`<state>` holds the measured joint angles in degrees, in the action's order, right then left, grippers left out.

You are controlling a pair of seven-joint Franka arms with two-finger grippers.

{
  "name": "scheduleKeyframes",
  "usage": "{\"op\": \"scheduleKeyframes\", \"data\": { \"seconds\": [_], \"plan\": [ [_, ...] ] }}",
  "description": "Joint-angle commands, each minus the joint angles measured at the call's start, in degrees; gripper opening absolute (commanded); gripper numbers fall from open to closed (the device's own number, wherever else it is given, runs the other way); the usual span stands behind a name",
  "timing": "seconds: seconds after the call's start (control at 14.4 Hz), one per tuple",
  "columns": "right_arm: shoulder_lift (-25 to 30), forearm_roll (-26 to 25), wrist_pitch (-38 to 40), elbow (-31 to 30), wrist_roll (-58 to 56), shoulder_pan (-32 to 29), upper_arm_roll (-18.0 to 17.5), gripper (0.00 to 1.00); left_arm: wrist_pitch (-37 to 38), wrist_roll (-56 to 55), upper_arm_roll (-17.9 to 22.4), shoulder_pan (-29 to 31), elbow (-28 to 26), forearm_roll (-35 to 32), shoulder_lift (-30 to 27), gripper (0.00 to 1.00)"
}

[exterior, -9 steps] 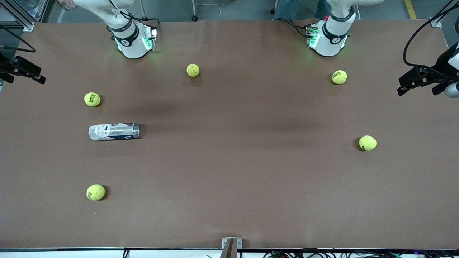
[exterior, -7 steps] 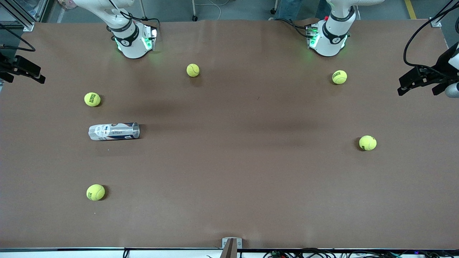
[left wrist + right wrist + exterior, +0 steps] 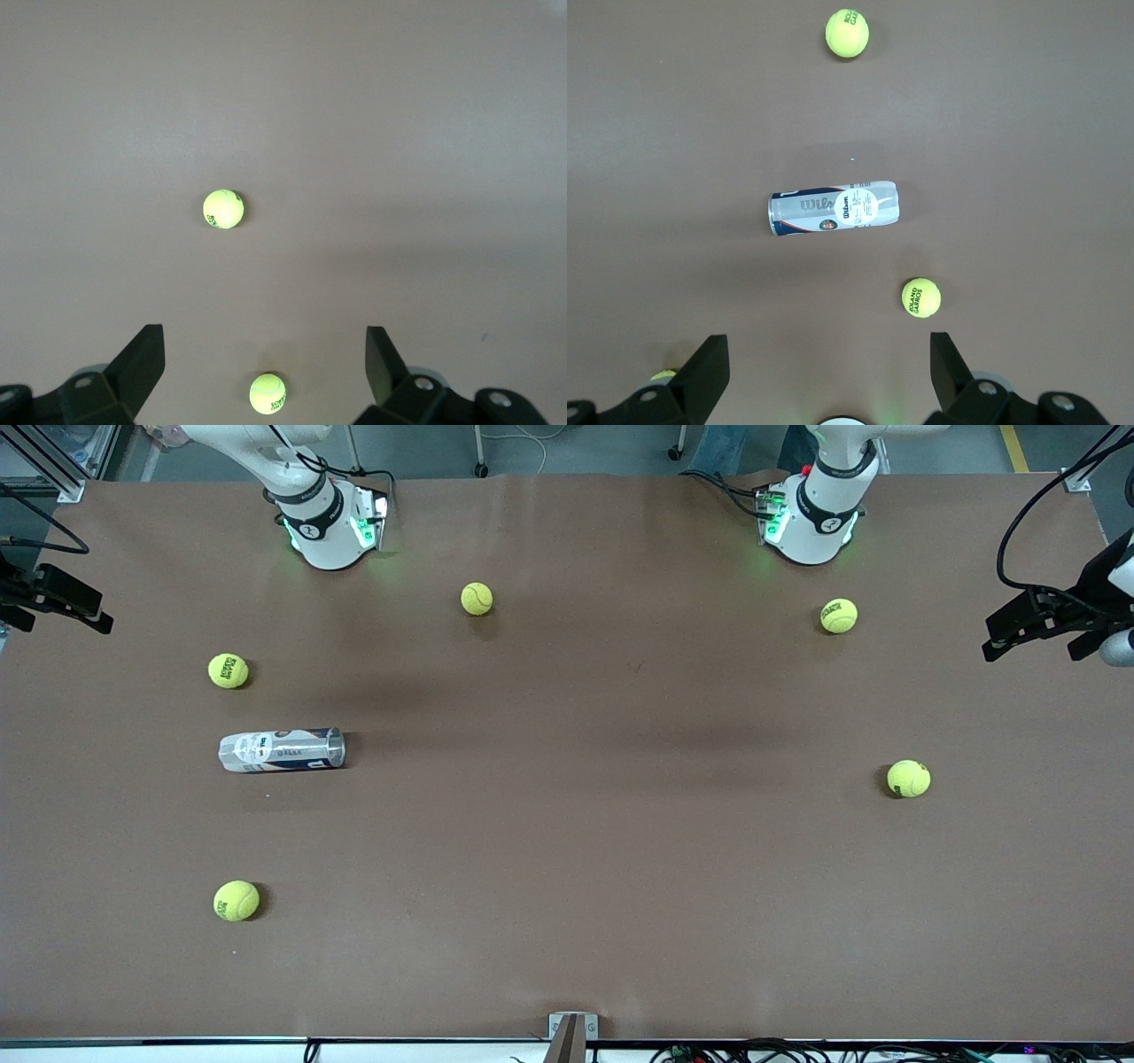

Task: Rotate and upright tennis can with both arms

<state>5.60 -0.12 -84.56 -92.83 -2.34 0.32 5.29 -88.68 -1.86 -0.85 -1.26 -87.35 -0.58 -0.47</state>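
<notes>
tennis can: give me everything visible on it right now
The tennis can is a clear plastic cylinder with a white and dark-blue label, grey lettering and a small red logo. It lies on its side on the brown table, its long axis running between the two arms' ends of the table, toward the right arm's end. No balls show inside. Nothing touches it but the table: the nearest tennis ball sits apart, farther from the front camera.

Both grippers (image 3: 264, 359) (image 3: 828, 359) cut off by wrist views' edges
</notes>
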Motion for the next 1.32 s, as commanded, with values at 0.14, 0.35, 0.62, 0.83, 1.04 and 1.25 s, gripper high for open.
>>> {"op": "scheduleKeyframes", "data": {
  "seconds": [0.14, 0.35, 0.62, 0.83, 1.04, 1.25],
  "plan": [
    [0.7, -1.0, 0.0, 0.1, -0.2, -0.2, -0.5, 1.0, 0.4, 0.2, -0.1, 0.2, 1.0, -0.2, 0.2, 1.0],
    [-1.5, -1.1, -1.1, 0.3, -0.2, -0.9, -0.4, 1.0, 0.4, 0.2, -0.1, 0.2, 1.0, -0.2, 0.2, 1.0],
    [-7.8, -1.1, -3.1, 1.7, -0.4, -3.1, 0.0, 1.0, 0.4, 0.3, -0.1, 0.2, 1.0, -0.2, 0.2, 1.0],
    [-13.2, -1.5, -5.1, 3.6, -0.6, -4.9, 0.0, 1.0, 0.4, 0.3, -0.1, 0.2, 1.0, -0.2, 0.2, 1.0],
    [-13.6, -3.6, -5.5, 4.1, 3.0, -4.7, 0.0, 1.0, 0.4, 0.3, -0.1, 0.2, 1.0, -0.3, 0.2, 1.0],
    [-14.0, -2.8, -5.3, 2.9, 24.5, -5.7, -0.1, 1.0, 0.4, 0.3, -0.1, 0.2, 1.0, -0.3, 0.2, 1.0]
  ]
}}
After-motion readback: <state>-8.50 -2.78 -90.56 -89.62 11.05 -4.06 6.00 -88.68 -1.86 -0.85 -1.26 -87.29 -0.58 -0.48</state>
